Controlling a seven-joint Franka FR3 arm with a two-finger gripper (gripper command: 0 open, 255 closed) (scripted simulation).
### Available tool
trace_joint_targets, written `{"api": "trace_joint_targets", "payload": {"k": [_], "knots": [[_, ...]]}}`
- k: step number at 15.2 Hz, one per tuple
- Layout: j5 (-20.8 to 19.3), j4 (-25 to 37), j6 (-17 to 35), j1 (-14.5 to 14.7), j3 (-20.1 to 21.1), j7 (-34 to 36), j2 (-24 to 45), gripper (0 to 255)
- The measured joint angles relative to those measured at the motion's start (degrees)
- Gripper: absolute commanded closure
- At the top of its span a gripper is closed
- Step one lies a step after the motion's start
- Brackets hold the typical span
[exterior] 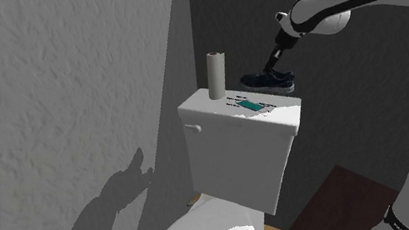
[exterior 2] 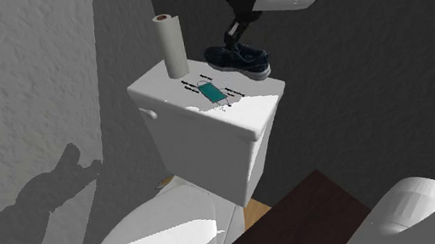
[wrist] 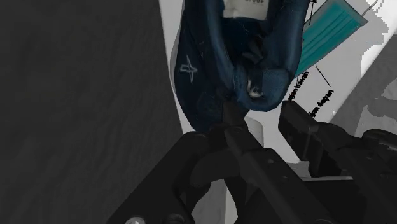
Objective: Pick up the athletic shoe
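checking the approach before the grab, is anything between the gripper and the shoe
Nothing visible does. The gripper is right at the heel end of the dark blue shoe on the toilet tank lid. The paper roll and the teal packet sit apart from the shoe, not between them.

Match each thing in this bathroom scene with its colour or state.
Things:
1 athletic shoe
2 paper roll
3 flat packet
4 toilet tank

Descriptions:
A teal
B white, largest of the four
C dark blue
D stands on end

Pairs: 1-C; 2-D; 3-A; 4-B
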Motion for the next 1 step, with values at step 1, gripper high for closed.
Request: {"api": "trace_joint_targets", "payload": {"k": [1], "knots": [[-0.1,0.3,-0.5,-0.1,0.1,0.1,-0.2,255]]}}
